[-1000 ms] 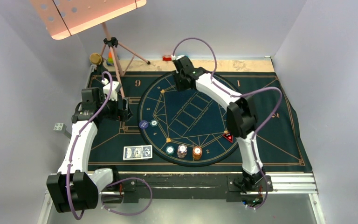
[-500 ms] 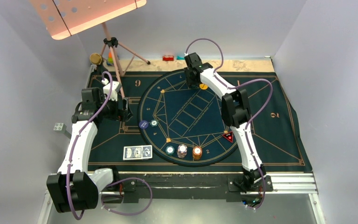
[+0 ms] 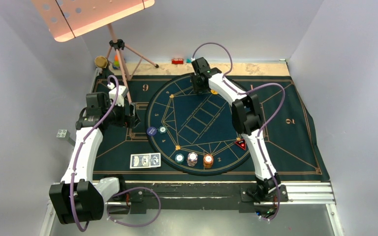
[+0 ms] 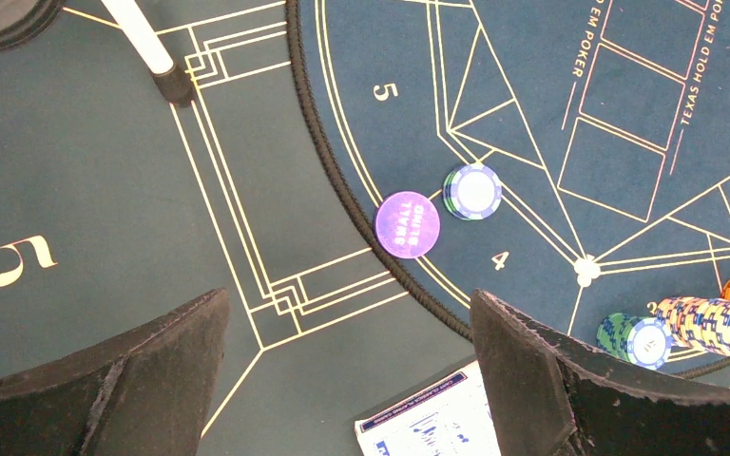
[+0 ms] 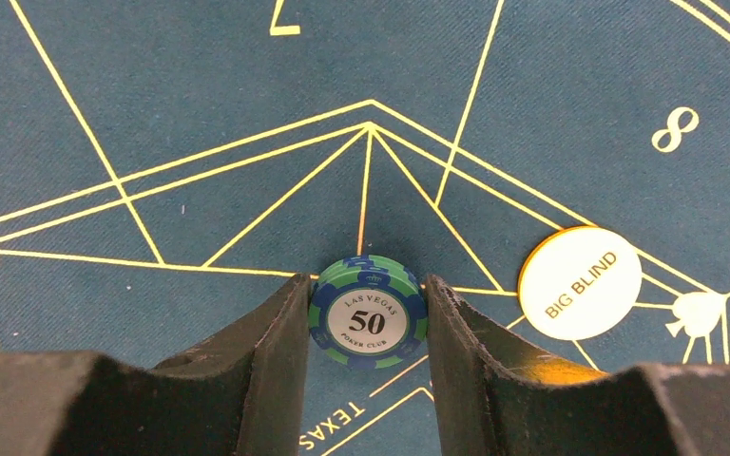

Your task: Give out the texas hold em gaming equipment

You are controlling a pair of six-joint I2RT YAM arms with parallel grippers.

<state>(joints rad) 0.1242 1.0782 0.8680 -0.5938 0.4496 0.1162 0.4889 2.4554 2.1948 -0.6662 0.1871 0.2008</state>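
Note:
My right gripper is shut on a green-and-blue "50" poker chip at the far side of the round mat; in the top view that gripper hides the chip. A yellow "BIG BLIND" disc lies just right of it. My left gripper is open and empty above the left mat. Beyond it lie a purple "SMALL BLIND" disc and a chip. Blue-backed cards, a teal chip, white and orange chip stacks and a red triangle sit near the front.
A music stand's tripod stands at the back left, one leg reaching onto the mat near my left gripper. Small red and teal blocks and a brown round object lie at the far edge.
My right gripper swung right along the mat's far edge, then slightly back left. The yellow disc seen beside it half a second ago is still in view there. The left arm has not moved.

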